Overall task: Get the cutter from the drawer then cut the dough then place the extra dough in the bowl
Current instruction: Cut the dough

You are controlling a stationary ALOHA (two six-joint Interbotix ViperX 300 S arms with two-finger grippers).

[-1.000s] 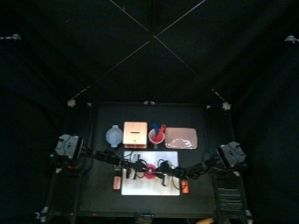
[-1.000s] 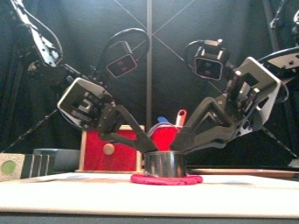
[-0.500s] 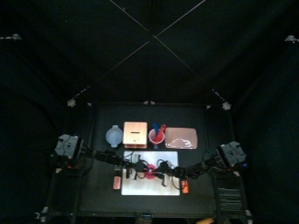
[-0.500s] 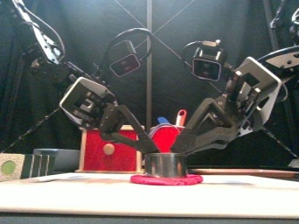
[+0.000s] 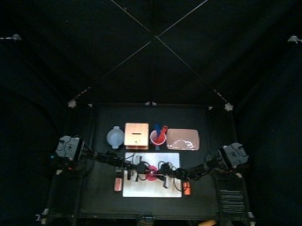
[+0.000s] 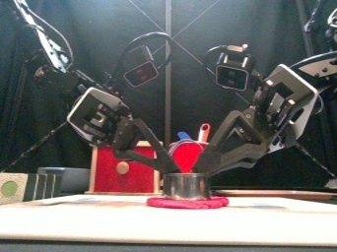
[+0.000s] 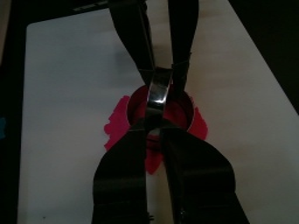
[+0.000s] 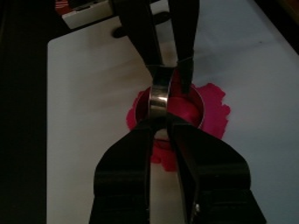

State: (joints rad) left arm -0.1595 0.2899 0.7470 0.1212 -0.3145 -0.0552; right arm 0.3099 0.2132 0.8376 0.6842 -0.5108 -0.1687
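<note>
— Where is the cutter (image 6: 186, 184)?
— Low centre of the front view, upright on the pink dough (image 6: 186, 203), which lies flat on the white cutting board (image 6: 79, 212)
— And the arms?
— The left gripper (image 6: 168, 169) slants down from the upper left, the right gripper (image 6: 207, 169) from the upper right. Each has its jaws pinched together on the cutter's wall, on opposite sides
— Anything behind?
— A wooden box (image 6: 118, 169) with a red front, left of centre

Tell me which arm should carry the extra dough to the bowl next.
Left, probably. Both the left hand and right hand grip the cutter on the dough, but the bowl stands behind the board on the left arm's side, nearer its reach.
</note>
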